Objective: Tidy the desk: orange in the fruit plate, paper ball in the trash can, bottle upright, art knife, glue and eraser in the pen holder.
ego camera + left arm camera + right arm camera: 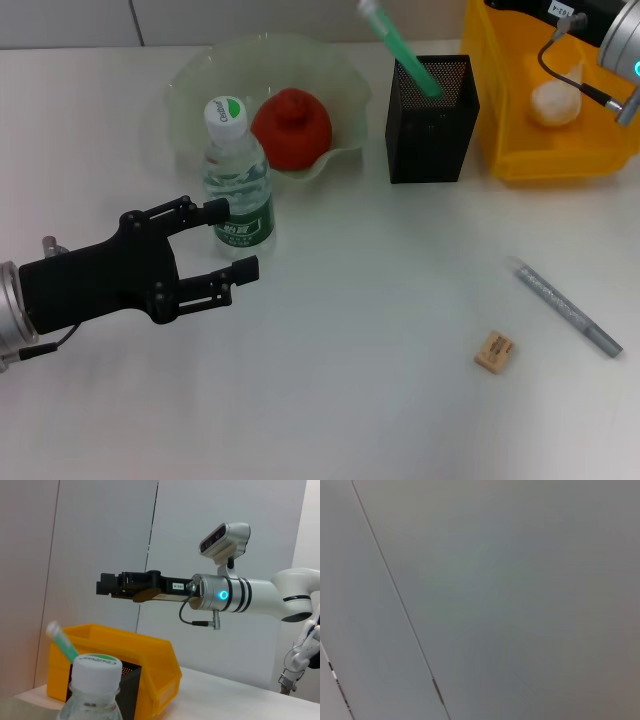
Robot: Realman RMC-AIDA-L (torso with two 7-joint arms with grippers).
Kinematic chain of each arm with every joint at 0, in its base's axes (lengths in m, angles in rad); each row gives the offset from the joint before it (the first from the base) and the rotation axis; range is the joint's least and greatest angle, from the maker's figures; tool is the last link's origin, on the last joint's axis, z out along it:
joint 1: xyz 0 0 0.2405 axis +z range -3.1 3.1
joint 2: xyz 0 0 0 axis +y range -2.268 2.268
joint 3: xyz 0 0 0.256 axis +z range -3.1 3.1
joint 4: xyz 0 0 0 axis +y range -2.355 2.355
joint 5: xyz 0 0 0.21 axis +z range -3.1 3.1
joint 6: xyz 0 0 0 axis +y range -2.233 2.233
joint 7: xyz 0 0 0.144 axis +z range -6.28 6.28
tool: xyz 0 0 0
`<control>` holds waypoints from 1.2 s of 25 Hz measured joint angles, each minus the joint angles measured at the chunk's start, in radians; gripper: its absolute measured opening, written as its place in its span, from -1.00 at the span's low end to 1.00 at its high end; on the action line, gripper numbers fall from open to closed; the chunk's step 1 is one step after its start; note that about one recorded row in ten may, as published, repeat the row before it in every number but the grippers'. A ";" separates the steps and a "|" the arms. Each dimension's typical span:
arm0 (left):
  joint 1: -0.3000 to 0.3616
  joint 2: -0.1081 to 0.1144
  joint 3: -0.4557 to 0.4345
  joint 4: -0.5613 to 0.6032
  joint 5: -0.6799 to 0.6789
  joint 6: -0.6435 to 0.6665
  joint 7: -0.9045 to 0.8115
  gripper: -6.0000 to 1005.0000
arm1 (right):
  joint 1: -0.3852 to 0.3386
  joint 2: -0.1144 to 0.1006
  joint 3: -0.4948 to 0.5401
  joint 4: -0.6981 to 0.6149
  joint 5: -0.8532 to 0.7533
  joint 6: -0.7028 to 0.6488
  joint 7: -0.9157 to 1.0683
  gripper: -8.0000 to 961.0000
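The bottle (238, 185) stands upright in front of the fruit plate (200, 75); its cap also shows in the left wrist view (96, 667). My left gripper (232, 240) is open and empty, its fingertips right beside the bottle's label. The orange (290, 125) lies in the fruit plate. The paper ball (553, 102) lies in the yellow trash can (500, 110). The green glue (398, 45) stands in the pen holder (432, 125). The eraser (494, 352) and the grey art knife (567, 306) lie on the table at the right. My right gripper (112, 586) hangs high over the trash can.
The white table (360, 300) runs from the bottle to the eraser. The trash can (125, 647) and pen holder (131, 685) stand side by side at the back right. The right wrist view shows only a grey wall.
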 joint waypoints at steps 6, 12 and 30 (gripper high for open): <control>0.003 0.000 0.000 0.000 0.001 -0.001 0.002 0.59 | -0.033 -0.023 -0.003 -0.054 -0.013 -0.088 0.063 0.20; 0.004 0.000 0.000 0.000 0.001 0.000 0.003 0.59 | -0.132 -0.057 0.002 -0.274 -0.106 -0.206 0.274 0.20; -0.003 0.004 0.003 0.006 0.001 0.001 -0.006 0.59 | -0.014 0.010 -0.293 -1.031 -1.137 -0.930 0.838 0.20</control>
